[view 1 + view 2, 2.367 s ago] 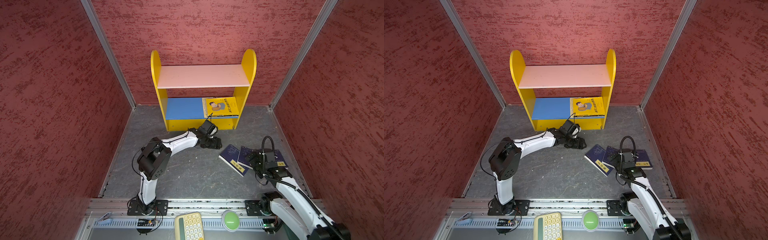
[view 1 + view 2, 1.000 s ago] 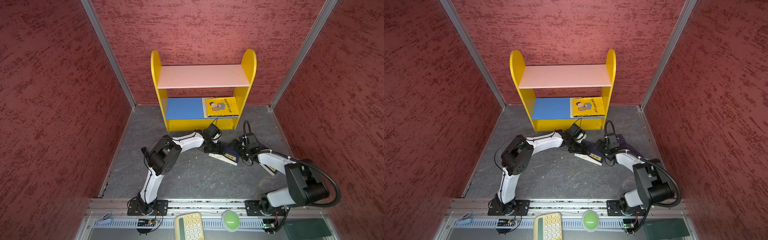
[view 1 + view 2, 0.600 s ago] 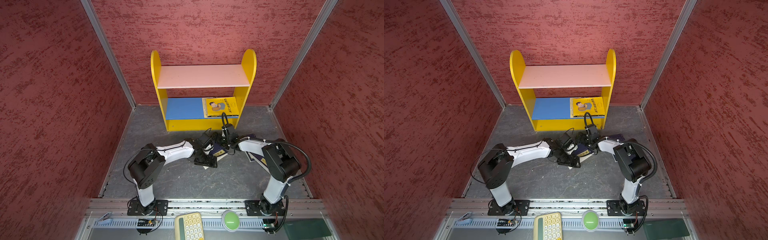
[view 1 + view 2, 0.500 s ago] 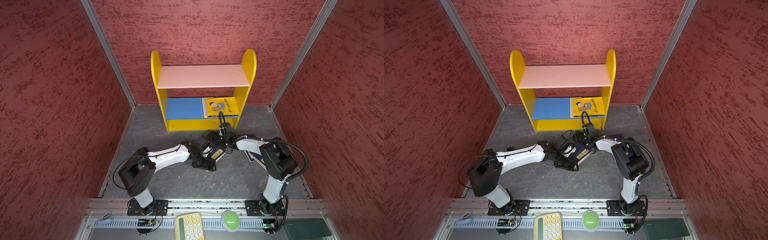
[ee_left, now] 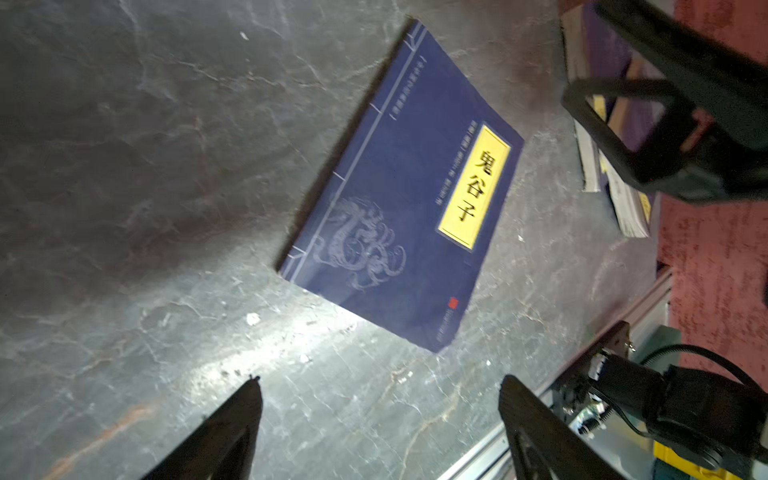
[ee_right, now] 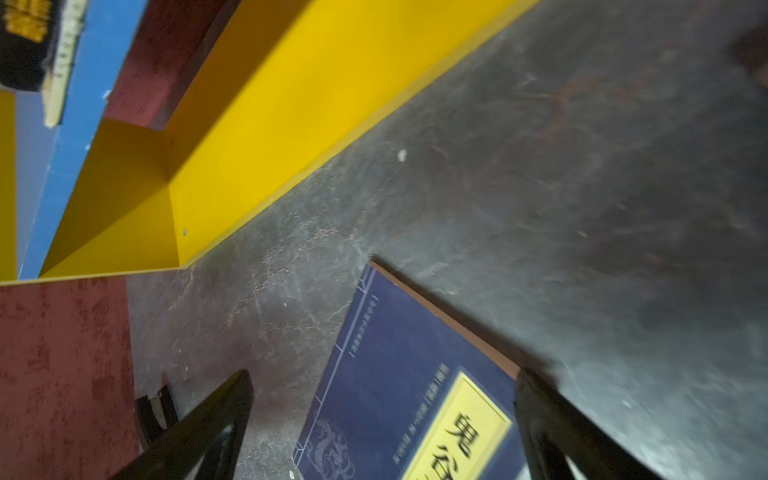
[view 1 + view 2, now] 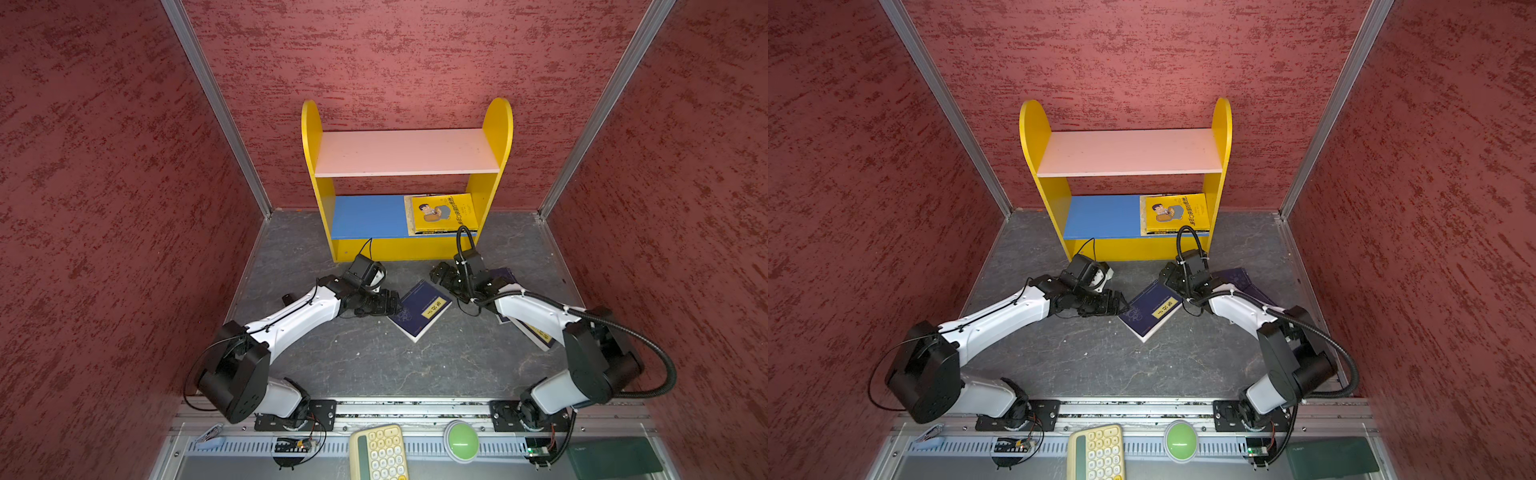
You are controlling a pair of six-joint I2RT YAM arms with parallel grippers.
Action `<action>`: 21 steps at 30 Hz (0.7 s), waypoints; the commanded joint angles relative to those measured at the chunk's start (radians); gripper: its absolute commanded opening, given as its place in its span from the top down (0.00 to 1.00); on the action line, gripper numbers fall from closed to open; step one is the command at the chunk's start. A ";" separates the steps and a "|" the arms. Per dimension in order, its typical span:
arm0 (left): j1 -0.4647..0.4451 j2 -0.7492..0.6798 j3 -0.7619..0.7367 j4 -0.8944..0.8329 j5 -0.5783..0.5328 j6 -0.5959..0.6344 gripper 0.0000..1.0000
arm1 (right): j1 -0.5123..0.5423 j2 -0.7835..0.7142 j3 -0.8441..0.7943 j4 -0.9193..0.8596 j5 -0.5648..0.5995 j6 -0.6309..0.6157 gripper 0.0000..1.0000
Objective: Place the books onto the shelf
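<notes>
A navy book with a yellow label lies flat on the grey floor in front of the shelf. My left gripper is open just left of it, with bare floor between its fingers. My right gripper is open over the book's far right corner, holding nothing. A yellow cartoon book lies on the blue lower board, on top of a black book. More navy books lie partly hidden under my right arm.
Red walls close in on three sides. A metal rail crosses the front, with both arm bases on it. In front of the rail lie a pale yellow keypad, a green button and a dark green slab.
The navy book has slid left from the pile to the middle of the floor. Both grippers were close together over it half a second ago and have drawn apart to its two sides.
</notes>
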 commanded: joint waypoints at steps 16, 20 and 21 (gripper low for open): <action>0.030 0.319 0.063 0.148 0.095 0.086 0.20 | 0.168 0.058 -0.064 -0.061 0.115 0.165 0.21; 0.027 0.286 -0.007 0.189 0.149 0.056 0.22 | 0.180 0.142 -0.025 -0.053 0.094 0.129 0.30; 0.026 0.272 -0.027 0.198 0.160 0.046 0.22 | 0.183 0.165 -0.009 -0.054 0.088 0.115 0.34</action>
